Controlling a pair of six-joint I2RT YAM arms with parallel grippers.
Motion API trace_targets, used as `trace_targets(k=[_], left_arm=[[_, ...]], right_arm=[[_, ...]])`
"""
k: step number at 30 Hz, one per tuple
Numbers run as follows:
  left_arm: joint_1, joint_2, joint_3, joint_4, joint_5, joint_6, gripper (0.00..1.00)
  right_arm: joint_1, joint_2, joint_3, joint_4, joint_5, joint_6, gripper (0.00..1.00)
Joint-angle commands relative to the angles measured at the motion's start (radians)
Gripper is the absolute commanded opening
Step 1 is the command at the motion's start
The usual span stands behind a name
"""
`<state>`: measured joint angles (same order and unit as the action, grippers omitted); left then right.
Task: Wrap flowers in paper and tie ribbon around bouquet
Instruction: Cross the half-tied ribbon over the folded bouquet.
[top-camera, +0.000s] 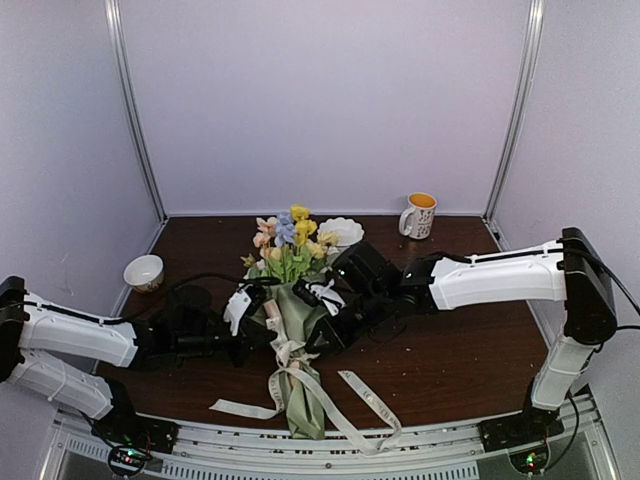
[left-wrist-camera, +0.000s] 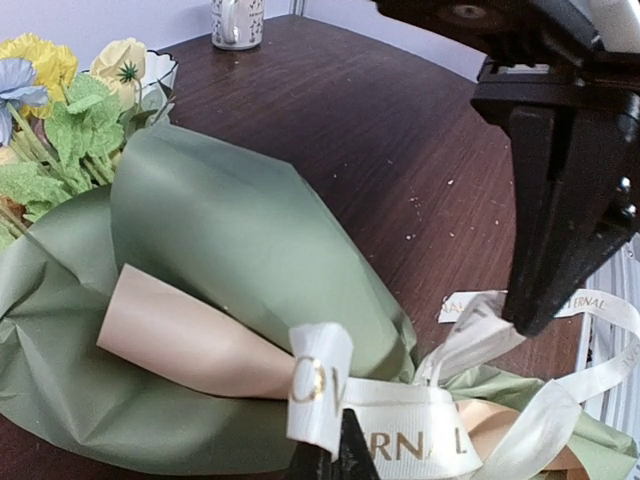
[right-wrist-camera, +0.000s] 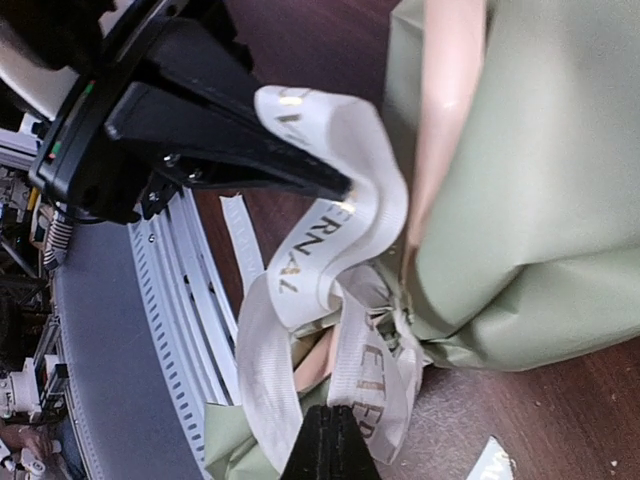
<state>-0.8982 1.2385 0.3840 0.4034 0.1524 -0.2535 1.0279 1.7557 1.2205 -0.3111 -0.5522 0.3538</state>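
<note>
The bouquet lies mid-table, its pastel flowers pointing to the back and its sage-green paper cone towards the front edge. The cream ribbon is tied round the cone's neck, and its tails trail over the front of the table. My left gripper is shut on one ribbon loop. My right gripper is shut on the other ribbon loop, on the far side of the knot. In the top view the left gripper and right gripper meet over the cone's neck.
A small white bowl sits at the left. At the back stand a scalloped white dish and a mug. A ridged metal rail runs along the table's front edge, under the ribbon tails.
</note>
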Motion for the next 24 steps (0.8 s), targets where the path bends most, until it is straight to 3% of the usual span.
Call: trace_targets(k=[1,8,11,19,24], left_arm=[[0.004,0.009,0.0,0.048,-0.007,-0.002,0.0],[0.005,0.017,0.01,0.022,-0.006,0.006,0.0],[0.005,0.003,0.004,0.02,-0.013,0.008,0.0],[0.005,-0.013,-0.008,0.011,-0.018,0.006,0.0],[0.005,-0.015,-0.012,0.007,-0.015,0.008,0.0]], right_arm=[[0.024,-0.024,-0.006,0.05,-0.091,-0.034,0.0],[0.005,-0.037,0.021,-0.027,-0.019,-0.078,0.24],[-0.026,-0.054,0.02,-0.032,-0.004,-0.079,0.29],[-0.111,0.01,0.024,-0.02,0.105,0.001,0.21],[-0.104,0.091,0.056,-0.006,0.009,-0.024,0.14]])
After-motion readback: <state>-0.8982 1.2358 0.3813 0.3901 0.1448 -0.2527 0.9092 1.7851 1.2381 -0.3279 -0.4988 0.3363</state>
